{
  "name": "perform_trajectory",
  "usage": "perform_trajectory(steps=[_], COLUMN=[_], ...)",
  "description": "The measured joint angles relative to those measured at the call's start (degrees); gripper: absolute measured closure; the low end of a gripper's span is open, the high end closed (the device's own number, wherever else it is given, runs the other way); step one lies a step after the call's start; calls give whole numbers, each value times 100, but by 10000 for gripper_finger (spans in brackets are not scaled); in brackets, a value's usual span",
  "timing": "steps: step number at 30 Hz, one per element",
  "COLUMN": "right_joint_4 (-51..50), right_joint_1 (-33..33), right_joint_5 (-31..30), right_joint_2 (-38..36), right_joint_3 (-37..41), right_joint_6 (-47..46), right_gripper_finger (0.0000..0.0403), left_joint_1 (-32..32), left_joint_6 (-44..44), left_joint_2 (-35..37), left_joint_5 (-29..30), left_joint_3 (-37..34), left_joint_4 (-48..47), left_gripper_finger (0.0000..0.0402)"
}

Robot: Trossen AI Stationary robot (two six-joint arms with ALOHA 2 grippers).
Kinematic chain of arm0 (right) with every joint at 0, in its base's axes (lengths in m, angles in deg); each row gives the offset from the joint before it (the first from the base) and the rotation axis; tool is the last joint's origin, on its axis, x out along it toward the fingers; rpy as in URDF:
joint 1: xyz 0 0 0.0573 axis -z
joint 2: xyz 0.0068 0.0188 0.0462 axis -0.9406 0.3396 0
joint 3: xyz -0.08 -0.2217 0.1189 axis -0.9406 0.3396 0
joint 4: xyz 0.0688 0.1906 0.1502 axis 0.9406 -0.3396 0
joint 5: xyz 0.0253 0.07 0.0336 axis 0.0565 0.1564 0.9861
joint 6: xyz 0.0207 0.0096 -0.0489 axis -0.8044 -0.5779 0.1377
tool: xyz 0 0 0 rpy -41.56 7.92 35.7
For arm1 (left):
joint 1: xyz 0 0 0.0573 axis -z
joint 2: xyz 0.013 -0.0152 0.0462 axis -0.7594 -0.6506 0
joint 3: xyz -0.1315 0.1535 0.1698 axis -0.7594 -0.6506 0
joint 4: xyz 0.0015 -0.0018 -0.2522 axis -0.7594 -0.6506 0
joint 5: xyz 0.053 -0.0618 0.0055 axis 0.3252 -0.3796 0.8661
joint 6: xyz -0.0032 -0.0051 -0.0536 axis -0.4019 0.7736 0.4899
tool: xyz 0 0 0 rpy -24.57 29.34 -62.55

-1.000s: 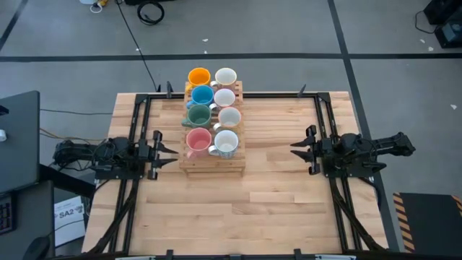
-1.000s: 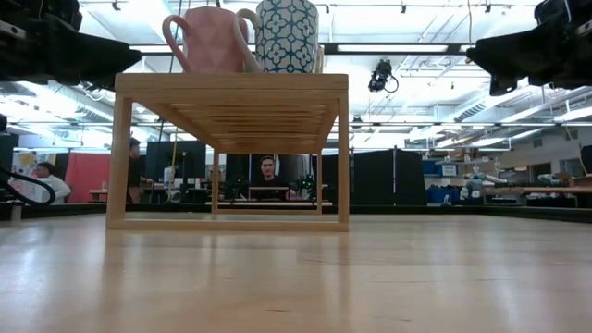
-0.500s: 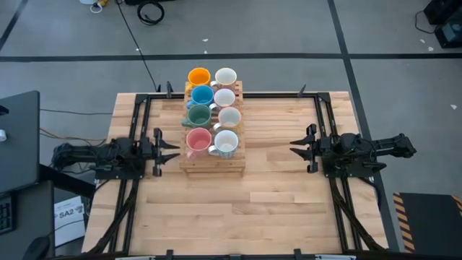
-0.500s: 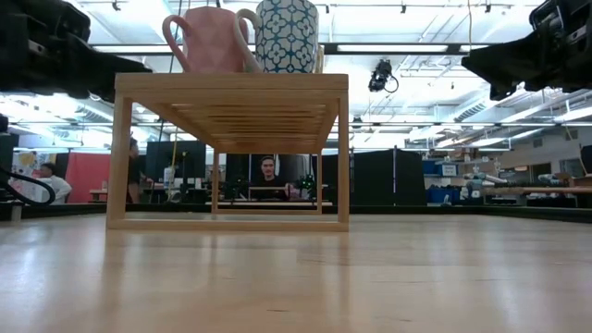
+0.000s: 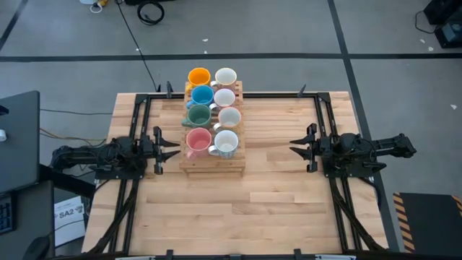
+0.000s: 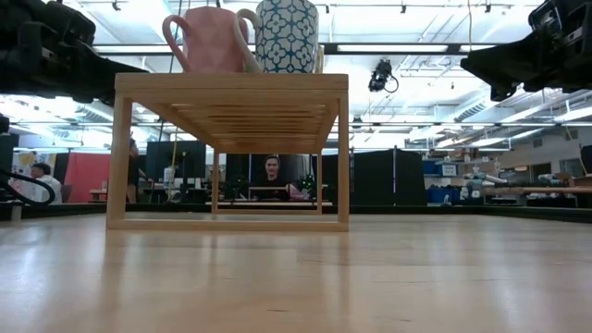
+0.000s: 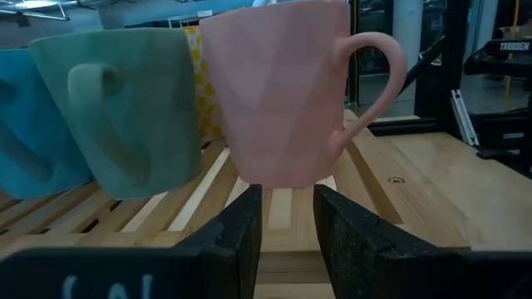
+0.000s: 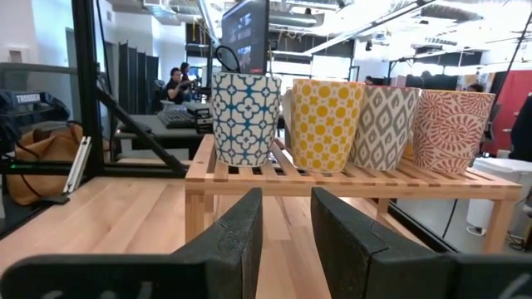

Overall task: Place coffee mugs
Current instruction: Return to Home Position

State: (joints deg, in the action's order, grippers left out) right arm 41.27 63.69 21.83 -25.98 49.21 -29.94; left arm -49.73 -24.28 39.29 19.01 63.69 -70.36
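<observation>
wood-shelved mugs (image 5: 198,114) sit between left pincer (image 5: 175,151), right pincer (image 5: 293,149).

- Bright, even overhead light on the wooden table (image 5: 274,209); shadows faint.
- Ceiling strip lights (image 6: 407,47) glare in the low view; the underside of the shelf (image 6: 231,85) is shaded.
- Pale sheen on the near tabletop.

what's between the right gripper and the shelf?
Nothing: only bare table between the right gripper and the shelf, per the high view; the right wrist view agrees.
</observation>
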Motion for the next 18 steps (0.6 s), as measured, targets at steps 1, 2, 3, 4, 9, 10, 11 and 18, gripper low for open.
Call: perform_trajectory(steps=[1, 2, 3, 4, 9, 10, 11, 18], right_joint_4=[0, 0, 0, 0, 0, 0, 0, 0], right_joint_1=[0, 0, 0, 0, 0, 0, 0, 0], right_joint_5=[0, 0, 0, 0, -2, -4, -4, -7], right_joint_2=[-2, 0, -2, 0, 0, 1, -1, -2], right_joint_3=[0, 0, 0, 0, 0, 0, 0, 0], right_joint_6=[0, 0, 0, -2, -2, 0, -2, -2], right_gripper_finger=[293, 293, 293, 293, 293, 293, 293, 293], left_joint_1=[0, 0, 0, 0, 0, 0, 0, 0], left_joint_6=[2, 2, 0, -34, -325, -325, -328, -337], left_joint_2=[0, 0, 0, 0, 0, 0, 0, 0], left_joint_5=[-1, -3, -6, -4, 1, 1, 3, 28], left_joint_3=[0, 0, 0, 0, 0, 0, 0, -7], left_joint_4=[-11, -22, -28, -33, -59, -67, -67, 77], left_gripper_finger=[285, 285, 285, 285, 285, 285, 285, 285])
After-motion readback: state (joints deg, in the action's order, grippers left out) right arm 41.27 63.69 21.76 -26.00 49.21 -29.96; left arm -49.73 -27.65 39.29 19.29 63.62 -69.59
